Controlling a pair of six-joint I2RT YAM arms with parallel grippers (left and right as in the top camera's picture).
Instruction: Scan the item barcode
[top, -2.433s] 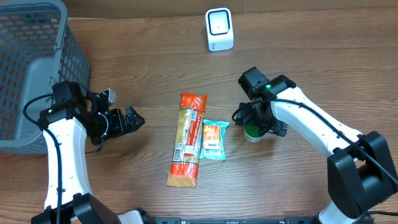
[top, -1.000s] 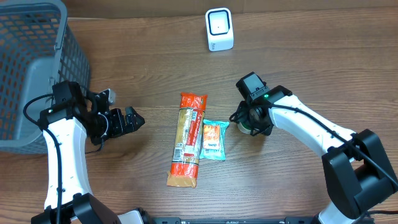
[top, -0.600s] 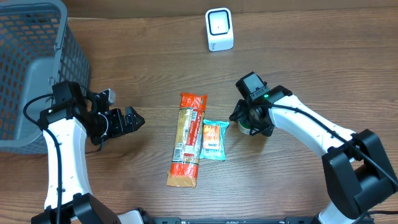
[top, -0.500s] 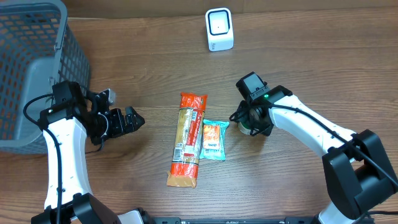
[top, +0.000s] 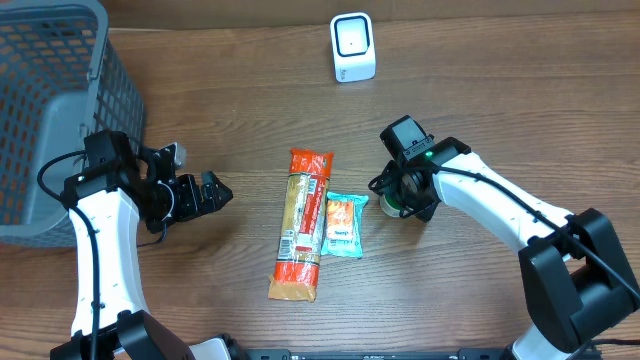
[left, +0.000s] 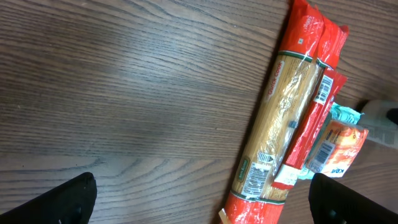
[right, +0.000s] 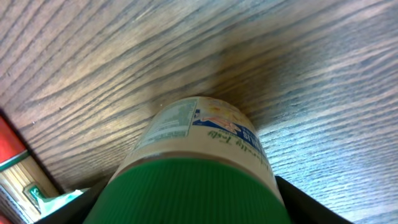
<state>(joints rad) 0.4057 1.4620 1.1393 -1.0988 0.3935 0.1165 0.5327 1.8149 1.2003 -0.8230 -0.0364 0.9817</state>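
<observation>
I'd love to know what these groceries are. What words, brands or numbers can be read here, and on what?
"KO": that is how it seems to read on the small orange packet; the rest is unclear.
Nothing readable on the long pasta packet: the label print and barcode digits are too small.
Nothing readable on the green-lidded jar: the blue lettering is too blurred.
No text shows on the white scanner.

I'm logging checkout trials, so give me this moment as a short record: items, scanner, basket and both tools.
scanner: small white barcode scanner, apart from both tools
items: green-lidded jar; long orange-red pasta packet; small teal snack packet beside it
left tool: open, empty
right tool: straddling the jar, grip unclear
basket: grey plastic basket, near left arm
</observation>
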